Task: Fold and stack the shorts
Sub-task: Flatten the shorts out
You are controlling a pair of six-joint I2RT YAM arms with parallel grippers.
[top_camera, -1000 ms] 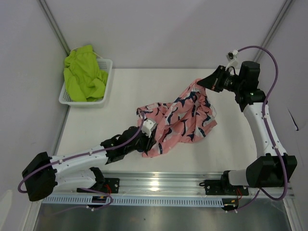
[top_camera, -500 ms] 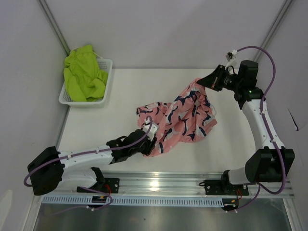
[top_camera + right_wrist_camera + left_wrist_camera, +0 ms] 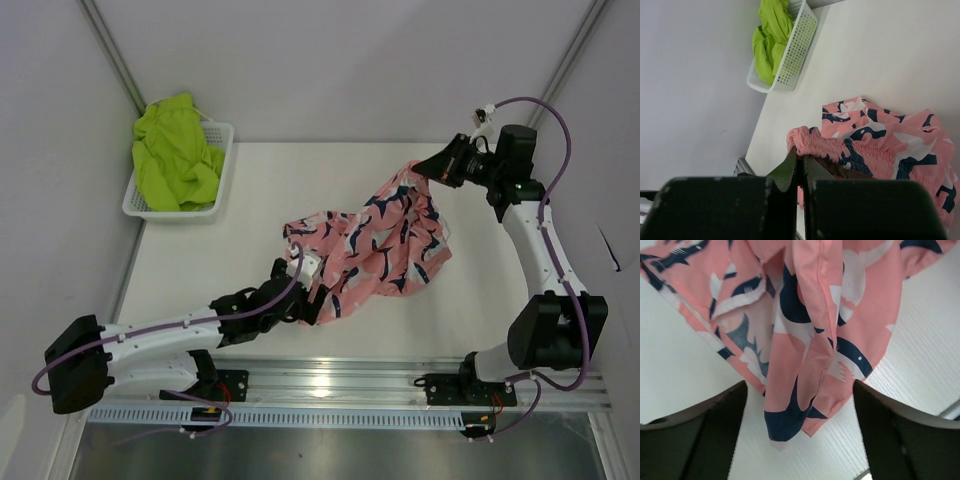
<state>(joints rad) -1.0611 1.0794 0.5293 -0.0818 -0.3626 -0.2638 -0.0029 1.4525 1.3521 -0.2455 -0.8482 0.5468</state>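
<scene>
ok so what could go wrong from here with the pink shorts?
1. The pink shark-print fabric shorts lie bunched, with only the waistband pinched in the right fingers; a pull may slip it.
2. The open left fingers straddle a doubled-over hem, so closing might grab several layers.

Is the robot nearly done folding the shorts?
Not nearly. Nothing looks folded or stacked yet. The right claw pinches the waistband of the pink shark-print shorts; the left claw is open around a hem. The lime green shorts lie crumpled in the white basket.
</scene>
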